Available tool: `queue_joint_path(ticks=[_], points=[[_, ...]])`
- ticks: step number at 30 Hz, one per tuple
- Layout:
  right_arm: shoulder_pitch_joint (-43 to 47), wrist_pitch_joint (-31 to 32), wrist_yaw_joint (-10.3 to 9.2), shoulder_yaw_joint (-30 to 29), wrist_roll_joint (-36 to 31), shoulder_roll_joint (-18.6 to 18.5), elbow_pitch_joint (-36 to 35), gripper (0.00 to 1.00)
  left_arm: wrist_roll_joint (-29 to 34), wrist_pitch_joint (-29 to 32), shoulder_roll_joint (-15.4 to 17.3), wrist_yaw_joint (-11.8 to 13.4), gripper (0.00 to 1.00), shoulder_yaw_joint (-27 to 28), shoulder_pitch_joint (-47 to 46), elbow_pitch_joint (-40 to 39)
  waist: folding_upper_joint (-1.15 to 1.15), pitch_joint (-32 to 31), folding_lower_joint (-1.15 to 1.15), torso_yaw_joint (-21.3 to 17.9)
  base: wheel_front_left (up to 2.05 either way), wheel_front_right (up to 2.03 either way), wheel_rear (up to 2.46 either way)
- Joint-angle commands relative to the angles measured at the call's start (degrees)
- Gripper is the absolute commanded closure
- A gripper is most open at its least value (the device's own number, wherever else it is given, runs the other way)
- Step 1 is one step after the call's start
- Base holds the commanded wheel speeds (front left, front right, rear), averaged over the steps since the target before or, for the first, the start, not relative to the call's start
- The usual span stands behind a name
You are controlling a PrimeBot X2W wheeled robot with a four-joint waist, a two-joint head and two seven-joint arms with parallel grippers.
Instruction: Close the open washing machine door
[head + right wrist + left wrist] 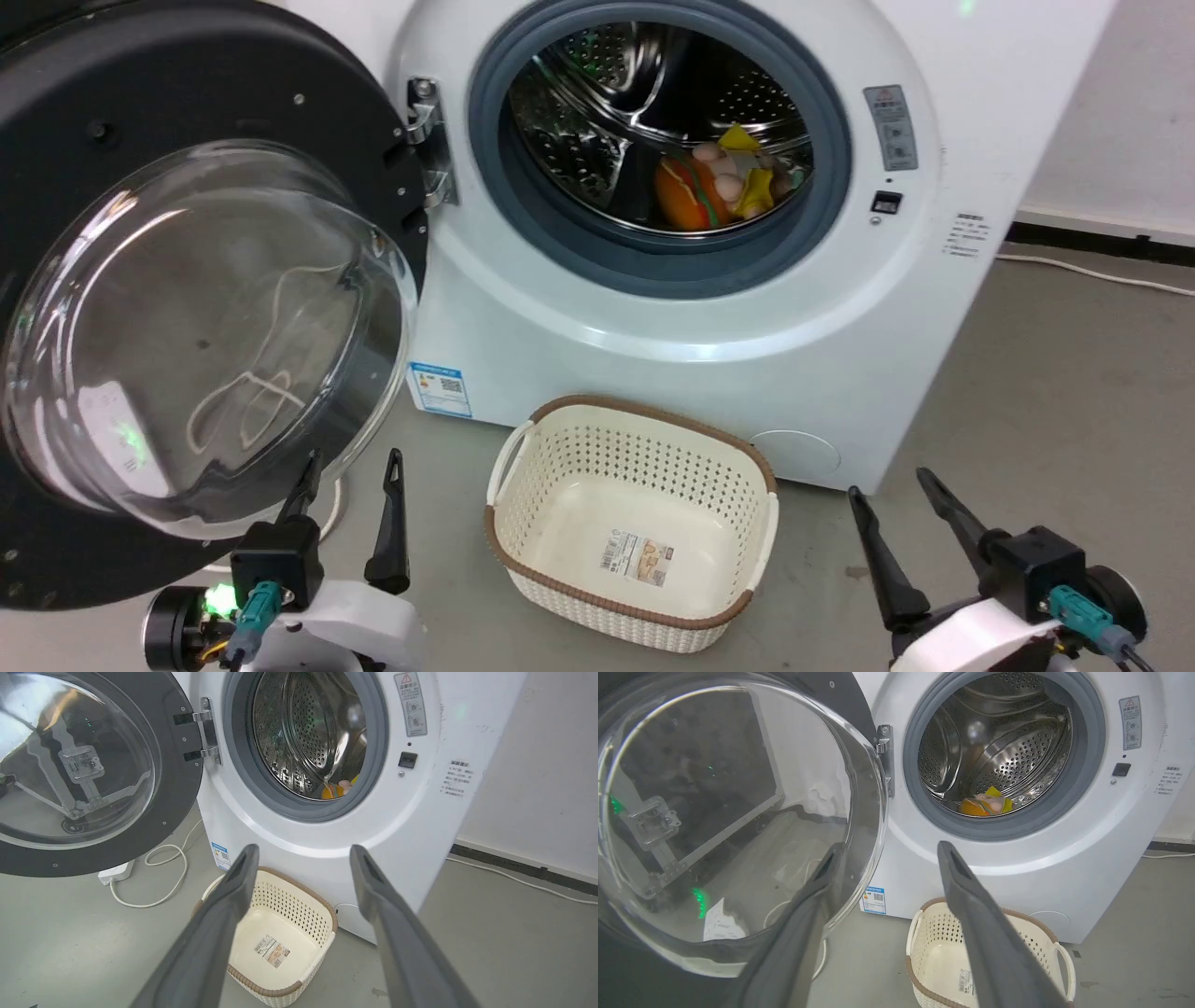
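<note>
Wide-open washing machine door (201,308), untouched.
Left claw (355,457) at seven o'clock near its glass, right claw (889,483) at five; both spread, empty.

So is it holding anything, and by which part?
Nothing. The left gripper and right gripper are both open and empty; the left one is close to the washing machine door but not clamped on it.

Washing machine door (205,327) open at frame left, hinged beside drum opening (658,140) at upper centre, toys (719,182) inside drum, basket (644,408) on floor (1027,420) below opening, left gripper (354,457) at lower left just before door, right gripper (888,483) at lower right.
</note>
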Motion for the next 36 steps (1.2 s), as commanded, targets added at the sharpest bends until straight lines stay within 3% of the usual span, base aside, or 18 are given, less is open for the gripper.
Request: queue_joint_path(ticks=[1, 15, 36], points=[[-1.2, -0.6, 0.01, 0.6, 0.5, 0.1, 0.5, 0.00, -0.4, -0.6, 0.0, 0.2, 0.00, 0.3, 0.3, -0.1, 0.00, 0.2, 0.00, 0.6, 0.00, 0.00, 0.00], [-4.5, -2.2, 0.02, 5.6, 2.3, -0.7, 3.8, 0.00, -1.7, -2.3, 0.0, 1.6, 0.00, 1.3, 1.5, -1.0, 0.00, 1.2, 0.00, 4.5, -0.04, -0.04, -0.04], [-5.6, -4.7, 0.03, 7.7, 3.9, -1.3, 6.0, 0.00, -3.0, -4.8, 0.0, 3.8, 0.00, 1.3, 2.3, -1.8, 0.00, 1.2, 0.00, 9.5, -0.05, -0.05, -0.05]])
